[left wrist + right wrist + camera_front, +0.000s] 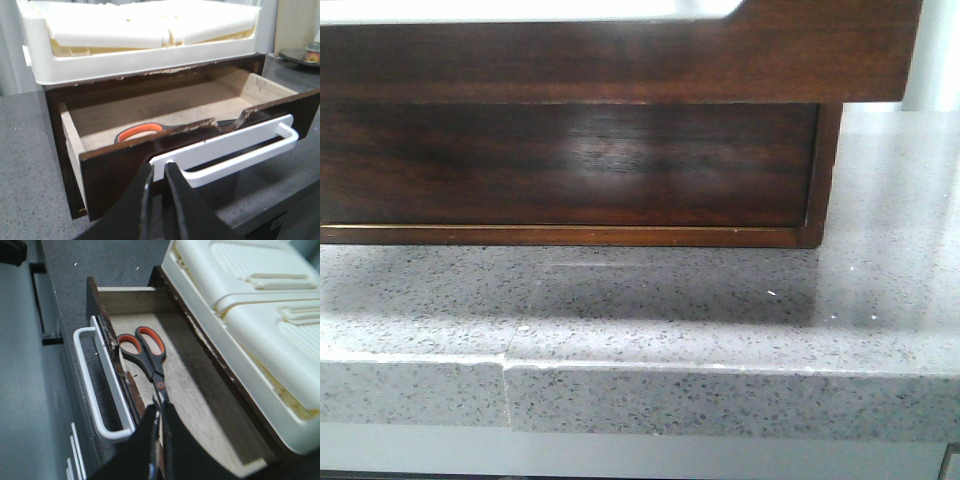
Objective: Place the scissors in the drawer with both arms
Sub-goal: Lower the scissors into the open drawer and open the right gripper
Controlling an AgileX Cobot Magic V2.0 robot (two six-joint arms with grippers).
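Observation:
The drawer stands pulled open, with a white handle on its dark-brown front. The scissors lie inside; only a grey loop with orange lining shows over the front. My left gripper is clear of the handle. In the right wrist view the scissors lie on the drawer floor close behind the front. My right gripper is clear of their blades. The front view shows the drawer front but neither gripper.
A cream plastic tray sits on top of the cabinet; it also shows in the right wrist view. The cabinet stands on a grey speckled counter whose front edge is near. A plate lies at the counter's far side.

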